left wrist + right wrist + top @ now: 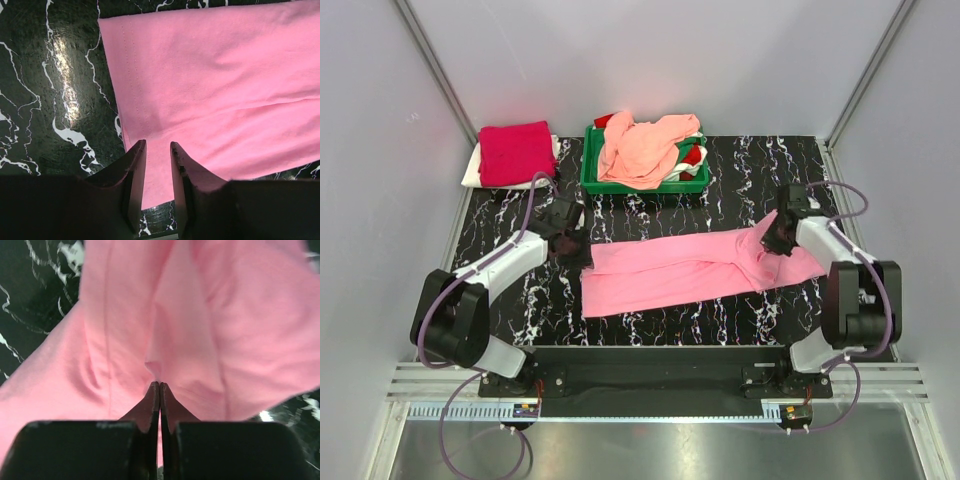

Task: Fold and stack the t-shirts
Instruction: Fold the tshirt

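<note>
A bubblegum pink t-shirt [680, 270] lies as a long folded band across the middle of the black marble table. My left gripper [576, 250] hovers at the band's left end. In the left wrist view the gripper [158, 150] is open, with the flat pink cloth [210, 75] showing in the gap between its fingers. My right gripper [775, 238] is at the band's right end. In the right wrist view it [160, 384] is shut on a pinched ridge of the pink shirt [190, 315], which is raised and bunched there.
A green tray [620, 189] at the back centre holds a crumpled peach-salmon t-shirt [645, 150] and bits of red and white cloth. A folded crimson t-shirt [515, 150] lies on a white one [472, 176] at the back left. Grey walls enclose the table.
</note>
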You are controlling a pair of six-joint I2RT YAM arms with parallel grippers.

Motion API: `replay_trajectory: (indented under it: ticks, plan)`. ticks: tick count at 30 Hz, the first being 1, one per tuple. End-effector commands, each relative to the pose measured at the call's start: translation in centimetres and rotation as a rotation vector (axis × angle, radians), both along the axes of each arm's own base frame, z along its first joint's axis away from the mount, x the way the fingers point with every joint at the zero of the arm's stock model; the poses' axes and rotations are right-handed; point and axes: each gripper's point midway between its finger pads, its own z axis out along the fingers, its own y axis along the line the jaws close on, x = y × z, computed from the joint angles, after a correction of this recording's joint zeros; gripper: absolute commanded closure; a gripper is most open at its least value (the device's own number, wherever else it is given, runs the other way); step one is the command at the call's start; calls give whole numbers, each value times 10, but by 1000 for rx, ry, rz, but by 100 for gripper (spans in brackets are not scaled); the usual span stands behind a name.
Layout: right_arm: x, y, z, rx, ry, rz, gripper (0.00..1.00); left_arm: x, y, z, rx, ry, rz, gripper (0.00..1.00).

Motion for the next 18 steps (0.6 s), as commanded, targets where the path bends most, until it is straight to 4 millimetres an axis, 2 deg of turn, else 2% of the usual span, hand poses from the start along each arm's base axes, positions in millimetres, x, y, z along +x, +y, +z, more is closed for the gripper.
replay_trajectory:
  ticks: [1, 3, 6, 12, 13, 18]
  plan:
    - [-16, -42, 24, -72, -50, -129, 100, 10, -7, 19, -44, -71, -2, 70]
    - [-25, -62, 31, -79, -65, -194, 100, 9, -7, 20, -44, -68, -6, 70]
    - [-38, -76, 29, -88, -63, -245, 100, 9, -8, 23, -48, -72, -12, 71]
    - [-65, -101, -2, -87, 37, -366, 100, 8, -8, 29, -52, -77, -22, 71]
    - [-75, -113, -6, -80, 65, -439, 100, 8, -7, 29, -47, -76, -20, 71]
    - [-79, -129, -17, -2, 69, -516, 100, 7, -4, 33, -30, -79, -28, 71]
